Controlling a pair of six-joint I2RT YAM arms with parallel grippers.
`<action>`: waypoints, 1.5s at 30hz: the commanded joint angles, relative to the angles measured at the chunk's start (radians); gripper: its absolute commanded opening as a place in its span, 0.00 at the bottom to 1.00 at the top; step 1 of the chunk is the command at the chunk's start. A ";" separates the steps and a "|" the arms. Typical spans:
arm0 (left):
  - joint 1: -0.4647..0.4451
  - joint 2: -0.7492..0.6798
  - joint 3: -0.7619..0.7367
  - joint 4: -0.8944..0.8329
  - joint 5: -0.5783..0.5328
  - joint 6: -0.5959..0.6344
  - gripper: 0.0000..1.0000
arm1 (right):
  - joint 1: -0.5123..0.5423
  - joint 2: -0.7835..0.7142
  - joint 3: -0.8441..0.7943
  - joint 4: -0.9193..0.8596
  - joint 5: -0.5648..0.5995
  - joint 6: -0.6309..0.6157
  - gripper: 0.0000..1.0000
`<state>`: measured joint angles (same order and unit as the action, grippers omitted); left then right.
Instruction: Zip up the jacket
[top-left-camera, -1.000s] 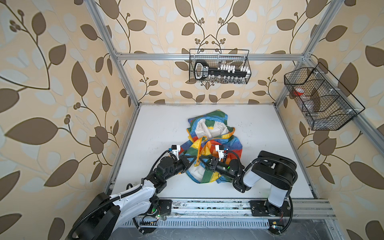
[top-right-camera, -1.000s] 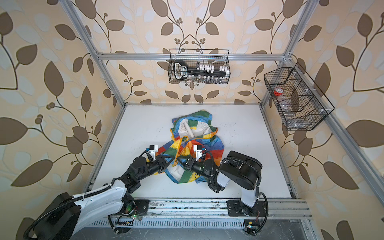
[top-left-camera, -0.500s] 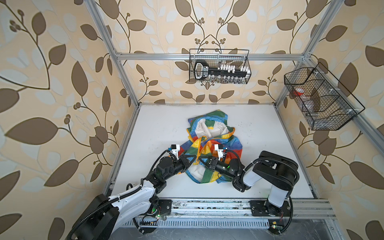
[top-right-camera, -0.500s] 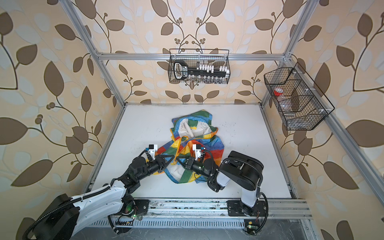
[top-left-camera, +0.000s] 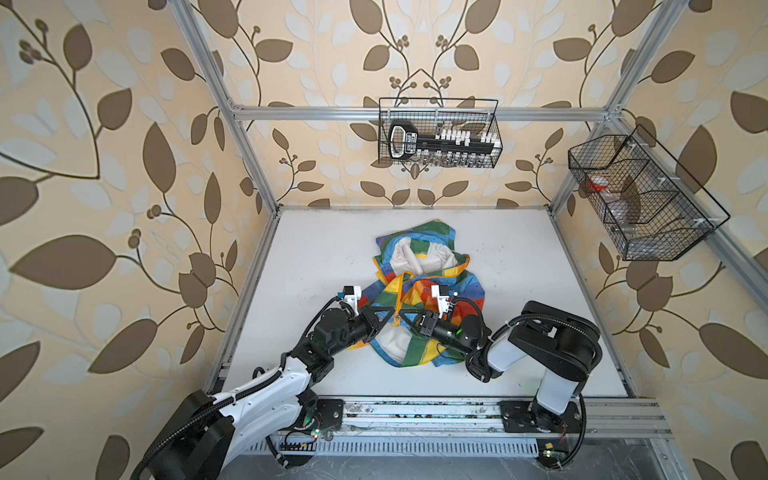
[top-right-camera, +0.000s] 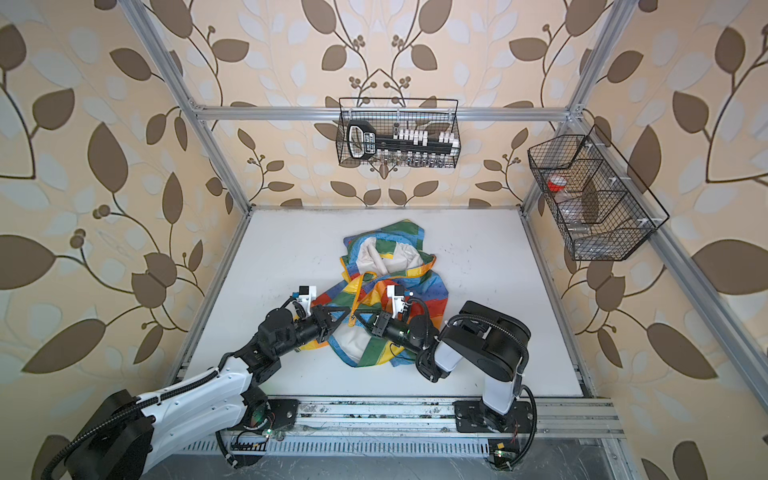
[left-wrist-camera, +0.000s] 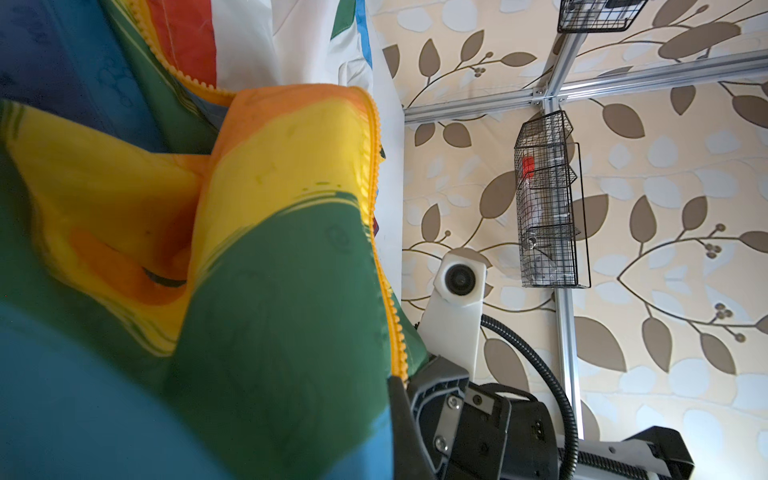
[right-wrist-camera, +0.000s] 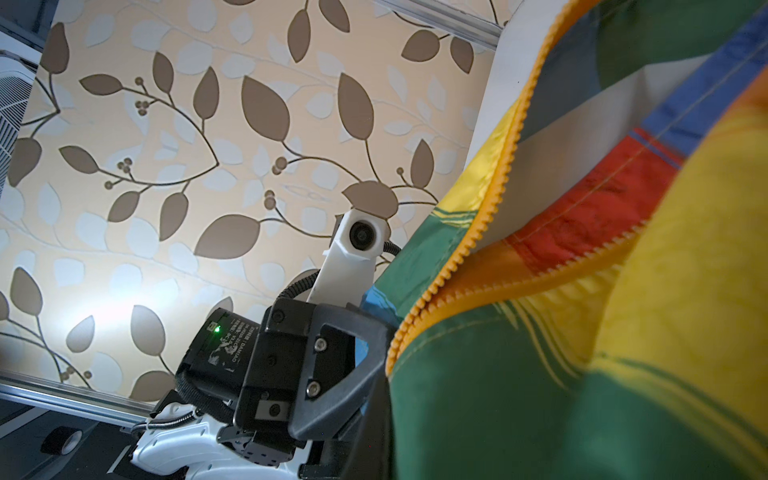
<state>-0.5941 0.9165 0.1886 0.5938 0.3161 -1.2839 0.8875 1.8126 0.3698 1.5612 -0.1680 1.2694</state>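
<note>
Jacket (top-left-camera: 469, 291) lies crumpled on the middle of the worktop (top-left-camera: 316, 257), its hood (top-left-camera: 419, 255) toward the worktop's back edge and its hem toward the front. We see the left tool (top-left-camera: 390, 318) and the right tool (top-left-camera: 403, 319) tip to tip above the worktop's middle. Each is pressed together, pinching jacket fabric beside the orange-yellow zipper (top-left-camera: 400, 291). In both wrist views the zipper teeth lie parted, so the front is unzipped, with off-white lining (right-wrist-camera: 540, 145) showing between them.
</note>
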 joint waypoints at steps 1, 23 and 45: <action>0.002 0.009 0.012 -0.035 0.083 -0.028 0.00 | -0.034 -0.018 0.021 0.051 0.044 -0.040 0.00; 0.002 -0.046 0.002 0.030 0.020 0.017 0.00 | -0.033 -0.015 0.043 0.050 -0.097 -0.050 0.36; 0.004 -0.075 -0.047 0.138 0.033 0.083 0.00 | -0.031 0.019 0.050 0.051 0.030 0.176 0.19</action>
<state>-0.5884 0.8314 0.1516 0.6434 0.3332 -1.2316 0.8516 1.8267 0.3973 1.5604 -0.1673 1.4029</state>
